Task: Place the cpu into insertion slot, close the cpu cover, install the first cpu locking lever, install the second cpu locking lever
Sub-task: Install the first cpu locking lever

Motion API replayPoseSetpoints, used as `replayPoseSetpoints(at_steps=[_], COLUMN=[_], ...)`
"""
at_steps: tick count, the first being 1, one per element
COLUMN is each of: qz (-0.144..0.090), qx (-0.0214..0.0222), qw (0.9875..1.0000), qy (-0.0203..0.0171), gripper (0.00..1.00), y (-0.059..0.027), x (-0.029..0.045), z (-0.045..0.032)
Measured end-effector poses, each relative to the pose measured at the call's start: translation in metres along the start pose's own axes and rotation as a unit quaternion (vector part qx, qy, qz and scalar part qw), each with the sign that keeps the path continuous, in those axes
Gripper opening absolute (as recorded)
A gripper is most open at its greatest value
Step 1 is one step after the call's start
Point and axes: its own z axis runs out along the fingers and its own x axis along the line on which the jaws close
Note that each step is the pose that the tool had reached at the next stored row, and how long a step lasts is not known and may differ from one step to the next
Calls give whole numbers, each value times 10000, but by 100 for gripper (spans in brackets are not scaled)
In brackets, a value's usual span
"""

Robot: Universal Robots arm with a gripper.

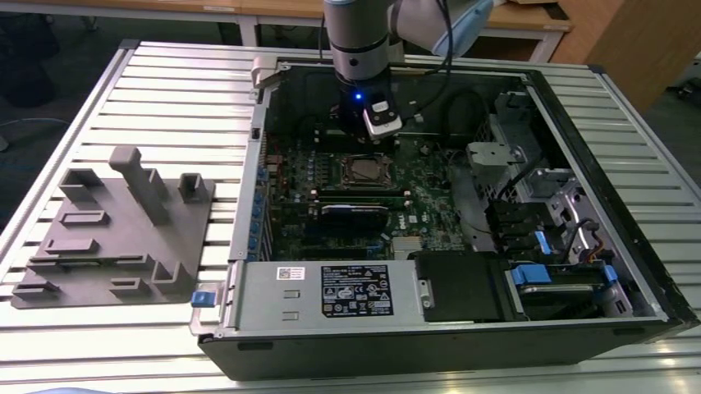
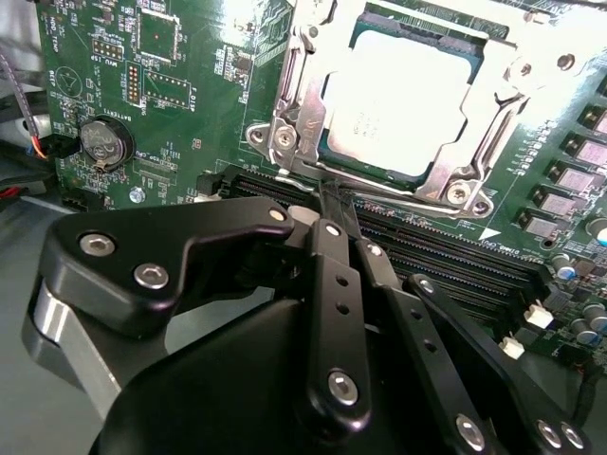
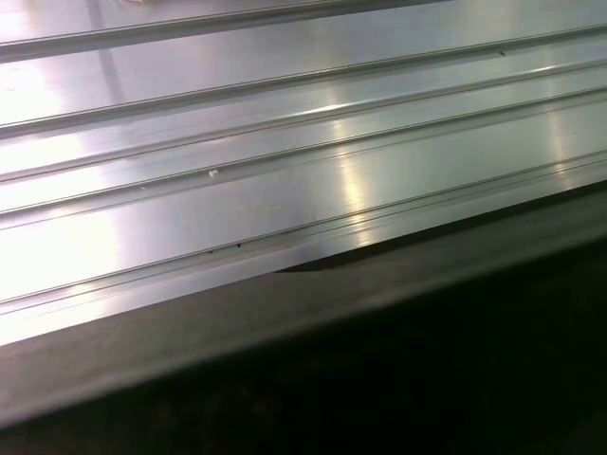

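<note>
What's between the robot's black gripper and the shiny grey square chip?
In the second wrist view, the rim of the thin silvery metal cover frame lies between the black gripper and the flat grey square cpu.

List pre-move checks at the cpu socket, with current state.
1. cpu seated flat in the insertion slot: ok.
2. cpu cover down around the cpu: ok.
3. Locking levers latched: cannot tell.
4. gripper shut, tips at the cover's near edge: ok.
5. Anything held between the fingers: no.
</note>
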Motion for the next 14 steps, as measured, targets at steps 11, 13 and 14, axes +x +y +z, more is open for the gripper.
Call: replayPoseSetpoints(at_steps=[11, 13, 14], qz=[46, 76, 88], qx=[0, 3, 2], qw=[10000, 10000, 10000], qy=[-6, -10, -11], gripper=[11, 11, 11], y=[14, 17, 21], x=[3, 12, 15], z=[-72, -73, -72])
